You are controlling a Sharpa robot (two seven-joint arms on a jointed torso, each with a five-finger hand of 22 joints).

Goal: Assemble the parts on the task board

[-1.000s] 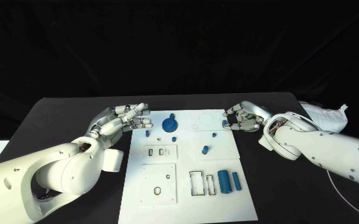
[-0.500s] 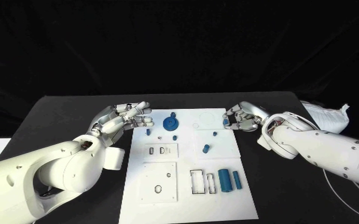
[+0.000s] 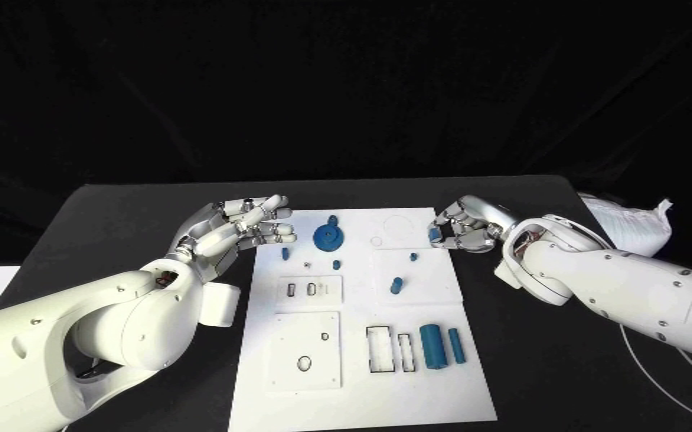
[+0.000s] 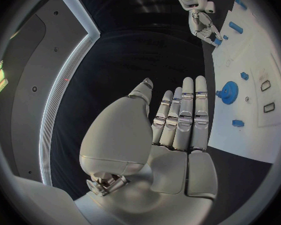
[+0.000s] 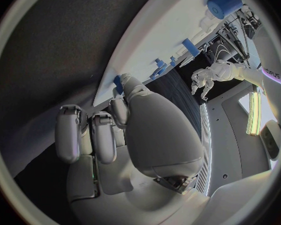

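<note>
Task board, a white plate, lay mid-table between our two arms, with blue parts scattered on it: a gear-like disc near its far end and cylinders nearer us. We held our left hand flat and empty beside the board's far left edge. Our right hand curled at the far right edge, apparently pinching a small blue part, likely for seating
</note>
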